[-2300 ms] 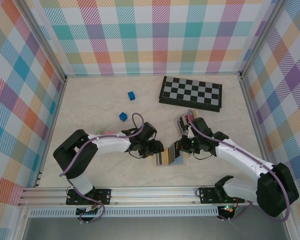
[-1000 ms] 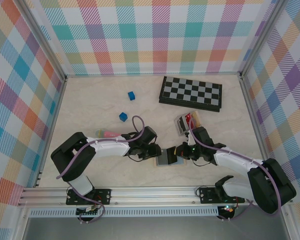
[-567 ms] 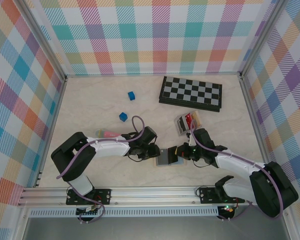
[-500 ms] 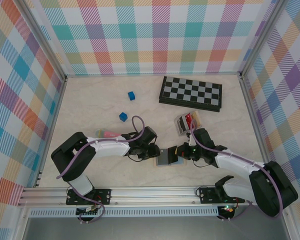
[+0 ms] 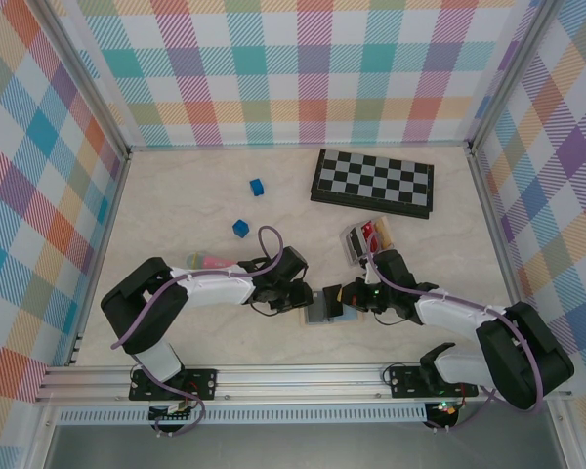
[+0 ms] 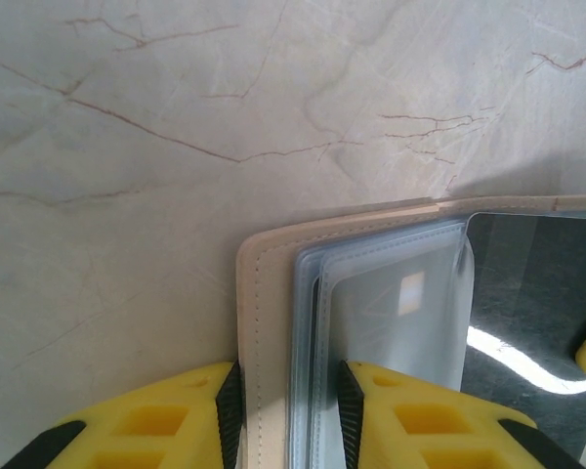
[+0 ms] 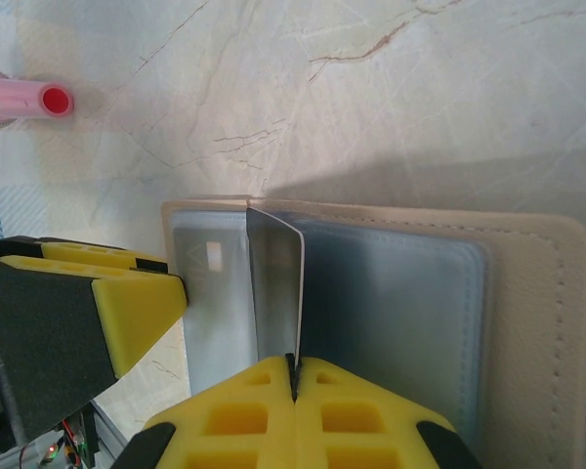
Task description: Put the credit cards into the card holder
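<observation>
Right fingers (image 7: 273,401) pinching credit card (image 7: 276,283), left fingers (image 6: 400,415) part open at card holder's edge

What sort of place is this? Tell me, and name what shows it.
Probably a robot test booth, not a home: plaid panel walls on a metal frame box in a marble-look table. Two robot arms are bolted at its near edge, with props like a chessboard.

Overhead camera looks down; both wrist cameras closely face the card holder (image 6: 264,322).
</observation>
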Tool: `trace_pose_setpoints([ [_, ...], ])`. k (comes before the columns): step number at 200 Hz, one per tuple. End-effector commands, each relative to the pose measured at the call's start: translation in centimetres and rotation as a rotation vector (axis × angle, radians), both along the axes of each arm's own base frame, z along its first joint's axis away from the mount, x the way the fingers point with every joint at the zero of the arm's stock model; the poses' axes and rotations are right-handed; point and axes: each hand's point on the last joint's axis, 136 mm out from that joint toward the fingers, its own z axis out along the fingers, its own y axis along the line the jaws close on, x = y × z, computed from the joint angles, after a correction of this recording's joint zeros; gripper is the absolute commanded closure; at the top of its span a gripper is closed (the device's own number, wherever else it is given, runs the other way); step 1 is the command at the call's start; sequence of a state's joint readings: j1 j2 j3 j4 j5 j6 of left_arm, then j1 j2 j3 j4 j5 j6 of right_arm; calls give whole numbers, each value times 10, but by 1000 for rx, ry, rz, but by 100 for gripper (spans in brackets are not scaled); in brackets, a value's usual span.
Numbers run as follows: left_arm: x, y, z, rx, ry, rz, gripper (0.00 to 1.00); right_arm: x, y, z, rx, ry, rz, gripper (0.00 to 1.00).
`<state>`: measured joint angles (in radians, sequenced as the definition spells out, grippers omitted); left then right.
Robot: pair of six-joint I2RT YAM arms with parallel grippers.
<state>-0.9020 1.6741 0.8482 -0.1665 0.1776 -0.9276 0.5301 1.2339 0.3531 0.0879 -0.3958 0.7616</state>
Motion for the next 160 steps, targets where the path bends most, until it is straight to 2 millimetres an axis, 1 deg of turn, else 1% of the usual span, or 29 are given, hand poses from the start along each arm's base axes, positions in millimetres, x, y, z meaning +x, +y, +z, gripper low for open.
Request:
trace_pose_setpoints([
  [1,-10,-15,-6,-14,19,-34,67,-20,-3,-9,-26,44,60,98],
  [34,-10,-15,-6,-16,20,-33,67,-24,-4,-11,-23,57,63,98],
  [116,-8,-18,-4,-34,17,-25,67,-27,-5,-12,-19,79,46,98],
  [160,-9,-20,-2,-44,15,-30,66,-23,4,-13,25,102,42,98],
])
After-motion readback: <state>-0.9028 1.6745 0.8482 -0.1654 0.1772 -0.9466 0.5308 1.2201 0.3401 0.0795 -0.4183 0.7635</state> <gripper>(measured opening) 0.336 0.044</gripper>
